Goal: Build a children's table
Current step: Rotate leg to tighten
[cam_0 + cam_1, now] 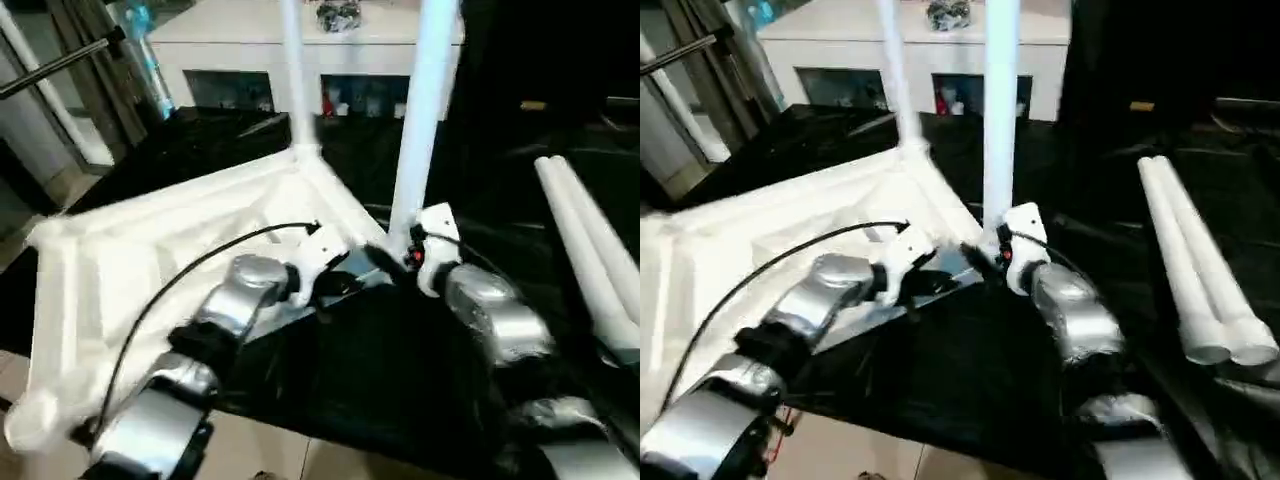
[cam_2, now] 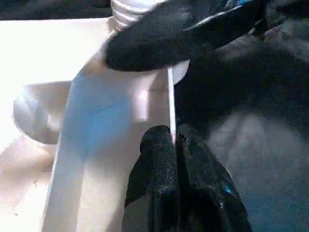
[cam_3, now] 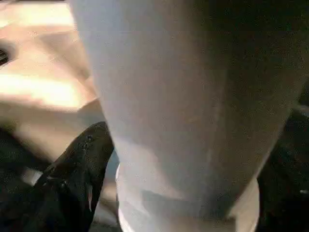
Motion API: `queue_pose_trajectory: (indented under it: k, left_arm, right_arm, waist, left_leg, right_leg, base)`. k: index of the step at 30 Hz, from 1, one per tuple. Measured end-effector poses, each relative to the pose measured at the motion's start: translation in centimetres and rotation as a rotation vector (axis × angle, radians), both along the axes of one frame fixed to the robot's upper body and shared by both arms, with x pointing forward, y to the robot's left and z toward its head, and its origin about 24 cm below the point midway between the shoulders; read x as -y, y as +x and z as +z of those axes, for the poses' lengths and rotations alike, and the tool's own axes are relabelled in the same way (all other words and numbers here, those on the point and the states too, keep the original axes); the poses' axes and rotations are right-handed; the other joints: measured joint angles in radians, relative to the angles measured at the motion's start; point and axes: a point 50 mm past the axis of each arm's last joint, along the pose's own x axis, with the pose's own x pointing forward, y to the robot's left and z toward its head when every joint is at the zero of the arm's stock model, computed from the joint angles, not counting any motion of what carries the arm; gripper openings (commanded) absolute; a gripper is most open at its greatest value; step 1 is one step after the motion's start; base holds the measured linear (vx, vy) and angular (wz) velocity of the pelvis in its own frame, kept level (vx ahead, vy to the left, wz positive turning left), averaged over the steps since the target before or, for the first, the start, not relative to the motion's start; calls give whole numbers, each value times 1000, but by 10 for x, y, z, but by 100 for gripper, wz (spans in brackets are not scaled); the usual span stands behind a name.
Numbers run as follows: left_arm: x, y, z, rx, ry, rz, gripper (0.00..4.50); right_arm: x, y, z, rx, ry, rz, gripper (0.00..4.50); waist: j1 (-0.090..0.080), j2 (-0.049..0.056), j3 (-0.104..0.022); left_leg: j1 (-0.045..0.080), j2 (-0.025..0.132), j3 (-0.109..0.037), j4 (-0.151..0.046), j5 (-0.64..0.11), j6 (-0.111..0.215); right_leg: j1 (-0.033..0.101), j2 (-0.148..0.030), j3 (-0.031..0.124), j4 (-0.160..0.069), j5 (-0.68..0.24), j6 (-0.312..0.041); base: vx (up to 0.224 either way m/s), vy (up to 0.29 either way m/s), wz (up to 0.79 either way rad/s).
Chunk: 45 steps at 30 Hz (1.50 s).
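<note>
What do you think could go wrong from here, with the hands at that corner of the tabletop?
The right hand sits around the base of the near leg; if the leg isn't fully seated in its socket, it could tip once let go.

The left hand pinches only the thin rim of the tabletop, so that hold could slip.

Two loose legs lie close beside the right forearm and could be knocked into rolling.

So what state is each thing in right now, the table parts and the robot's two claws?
tabletop: upside down, ribbed underside up.
far leg: upright in the far corner socket.
near leg: upright at the near corner.
two spare legs: lying side by side, unfitted.
left gripper: shut, pinching the tabletop's thin edge.
right gripper: around the near leg's base.
</note>
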Motion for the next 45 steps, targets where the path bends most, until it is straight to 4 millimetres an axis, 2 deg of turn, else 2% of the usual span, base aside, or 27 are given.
queue_pose_trajectory:
  k: [3, 9, 15, 17, 21, 25, 27, 30, 32, 34, 35, 38, 39, 40, 42, 45]
  left_arm:
    - [-5, -5, 2, -19, -9, -70, 0]
    - [-18, -16, 1, -69, -15, -198, 0]
    - [-26, -20, 3, -86, -4, -251, 0]
    - [-27, -21, 2, -88, -2, -250, 0]
    - [-27, -21, 2, -84, -1, -255, 0]
    - [-26, -21, 2, -79, 0, -249, 0]
    - [-23, -20, 0, -75, -3, -221, 0]
    - [-17, -11, -2, -63, 9, -124, 0]
    - [-8, -2, -1, -51, 15, -32, 0]
    - [2, 4, -2, -47, 8, 48, 0]
    - [13, 9, -2, -42, 7, 116, 0]
    - [28, 12, -3, -39, -5, 200, 0]
    - [30, 12, -3, -37, -7, 207, 0]
    - [30, 12, -4, -33, -9, 208, 0]
    - [31, 12, -4, -24, -8, 206, 0]
    - [31, 12, -4, -15, -6, 193, 0]
  right_arm:
    - [10, -11, 4, -5, -18, 135, 389]
    - [21, -33, 12, -46, -56, 370, 389]
    - [19, -38, 16, -66, -60, 451, 350]
    - [18, -40, 15, -74, -61, 459, 316]
    - [18, -41, 15, -87, -61, 456, 290]
    - [16, -41, 13, -89, -51, 446, 283]
    - [14, -40, 9, -88, -38, 404, 282]
    - [10, -29, 3, -69, -15, 242, 281]
    - [6, -14, 0, -47, -9, 82, 281]
    - [4, -2, -2, -42, 5, -58, 281]
    - [-1, 9, -3, -42, 11, -181, 281]
    - [-6, 21, -3, -24, -25, -331, 281]
    - [-7, 22, -4, -19, -32, -340, 336]
    - [-7, 22, -4, -12, -34, -341, 350]
    - [-9, 21, -5, -9, -37, -336, 350]
    - [-9, 21, -6, -13, -35, -334, 397]
  waist:
    - [16, 1, 0]
    - [38, 2, 0]
    - [46, 2, 0]
    - [46, 2, 0]
    - [47, 2, 0]
    - [47, 2, 0]
    - [46, 2, 0]
    - [37, 1, 0]
    - [18, 1, 0]
    - [9, 0, 0]
    - [-2, 1, 0]
    - [-13, 2, -1]
    - [-13, 4, -2]
    - [-13, 6, -4]
    - [-12, 7, -5]
    - [-12, 7, -5]
  left_leg:
    - [-8, 0, 1, 1, 1, 2]
    - [-10, 1, 0, 3, 1, 2]
    - [-9, 1, 1, 4, 0, -1]
    - [-9, 1, 1, 4, 0, -1]
    - [-9, 1, 1, 4, 1, 1]
    - [-8, 1, 1, 4, 0, 0]
    - [-7, 1, 1, 5, 0, -1]
    - [-3, 1, 1, 6, 0, -1]
    - [-1, 0, 1, 6, 0, -2]
    - [2, 0, 1, 6, 0, -2]
    - [4, -1, 1, 6, 0, -2]
    - [6, -1, 0, 3, 0, -2]
    - [7, -1, 0, 3, 0, -2]
    - [8, -1, 0, 3, 0, -2]
    - [8, -1, 0, 2, 0, -2]
    - [8, -1, 0, 1, 0, -2]
  right_leg:
    - [-9, 0, 0, 1, 0, 0]
    - [-10, 0, 0, 3, 0, -1]
    - [-10, 0, 2, 5, 1, -1]
    - [-10, 0, 2, 5, 1, -1]
    - [-10, 0, 2, 5, 1, -1]
    - [-10, 0, 2, 6, 1, -1]
    - [-8, 0, 2, 6, 1, -1]
    - [-6, 0, 3, 7, 1, -1]
    - [-4, 0, 4, 7, 1, -1]
    - [-1, 0, 4, 6, 1, -1]
    - [1, 0, 4, 5, 1, -1]
    - [5, 0, 3, 0, 1, 0]
    - [6, 0, 2, 0, 1, -1]
    - [7, 0, 2, 0, 1, -1]
    - [8, 0, 2, 0, 1, -1]
    - [8, 0, 2, 0, 1, -1]
  base:
    - [0, 0, 0]
    - [0, 0, 0]
    - [0, 0, 0]
    - [0, 0, 0]
    - [0, 0, 0]
    - [0, 0, 0]
    - [0, 0, 0]
    - [0, 0, 0]
    - [0, 0, 0]
    - [0, 0, 0]
    - [0, 0, 0]
    - [0, 0, 0]
    - [0, 0, 0]
    - [0, 0, 0]
    - [0, 0, 0]
    - [0, 0, 0]
